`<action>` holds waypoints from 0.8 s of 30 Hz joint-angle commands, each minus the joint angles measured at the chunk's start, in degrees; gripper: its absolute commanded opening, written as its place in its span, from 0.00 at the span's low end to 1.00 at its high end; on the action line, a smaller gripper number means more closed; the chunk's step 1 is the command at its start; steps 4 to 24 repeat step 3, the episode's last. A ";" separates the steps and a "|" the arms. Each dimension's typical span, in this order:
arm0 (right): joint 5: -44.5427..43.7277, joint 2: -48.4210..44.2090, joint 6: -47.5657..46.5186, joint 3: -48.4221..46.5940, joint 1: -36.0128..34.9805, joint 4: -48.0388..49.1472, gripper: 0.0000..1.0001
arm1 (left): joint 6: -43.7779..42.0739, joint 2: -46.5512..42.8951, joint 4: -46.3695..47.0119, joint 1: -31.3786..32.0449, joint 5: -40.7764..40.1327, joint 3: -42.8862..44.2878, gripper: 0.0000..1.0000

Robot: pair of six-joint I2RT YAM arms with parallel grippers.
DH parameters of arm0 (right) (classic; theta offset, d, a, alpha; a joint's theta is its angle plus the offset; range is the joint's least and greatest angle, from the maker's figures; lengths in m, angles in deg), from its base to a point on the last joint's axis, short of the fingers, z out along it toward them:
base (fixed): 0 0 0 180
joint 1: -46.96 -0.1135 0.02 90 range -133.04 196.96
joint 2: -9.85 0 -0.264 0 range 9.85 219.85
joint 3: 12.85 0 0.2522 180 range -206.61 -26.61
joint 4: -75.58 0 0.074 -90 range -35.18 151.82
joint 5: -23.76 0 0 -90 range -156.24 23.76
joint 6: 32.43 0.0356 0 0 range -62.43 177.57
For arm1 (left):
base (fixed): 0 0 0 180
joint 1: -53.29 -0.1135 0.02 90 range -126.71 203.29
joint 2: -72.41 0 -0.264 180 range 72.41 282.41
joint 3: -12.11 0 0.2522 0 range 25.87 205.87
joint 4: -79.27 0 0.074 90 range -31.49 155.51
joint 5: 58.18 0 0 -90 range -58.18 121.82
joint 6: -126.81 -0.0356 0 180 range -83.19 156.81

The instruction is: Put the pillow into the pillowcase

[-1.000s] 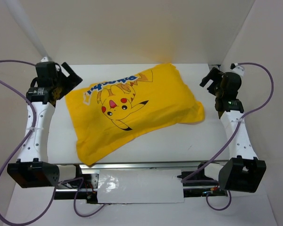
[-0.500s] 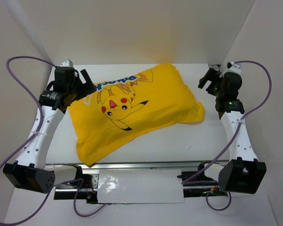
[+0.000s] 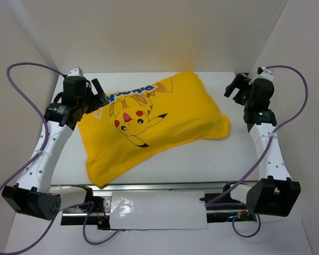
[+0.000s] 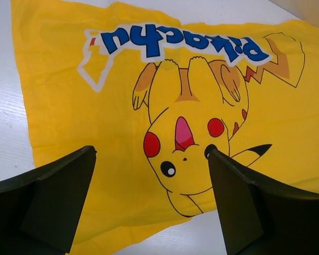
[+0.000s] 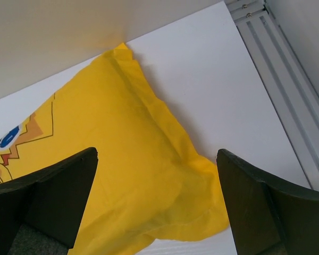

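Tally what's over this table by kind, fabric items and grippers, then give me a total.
Yellow pillowcase: 1
Grippers: 2, the left gripper and the right gripper, both open and holding nothing
Total: 3

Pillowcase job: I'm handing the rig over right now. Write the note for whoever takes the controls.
Left gripper: open, empty, above the far-left corner of the pillowcase.
Right gripper: open, empty, beside the case's right end, apart from it.
Pillowcase: on the table, print up, puffy toward the right, flat at the near-left corner.
Pillow: no white shows in any view; it seems to be inside.
Done: insertion, apparently.
Left: check that the flat corner is filled. I cannot tell where the opening is.
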 commanded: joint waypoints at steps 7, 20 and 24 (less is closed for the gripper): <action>-1.57 0.65 0.27 -4.67 -0.34 -1.10 1.00 | -1.62 -1.49 0.74 0.26 -2.60 0.83 1.00; -1.57 0.65 0.27 -4.67 -0.34 -1.10 1.00 | -1.62 -1.49 0.74 0.26 -2.60 0.83 1.00; -1.57 0.65 0.27 -4.67 -0.34 -1.10 1.00 | -1.62 -1.49 0.74 0.26 -2.60 0.83 1.00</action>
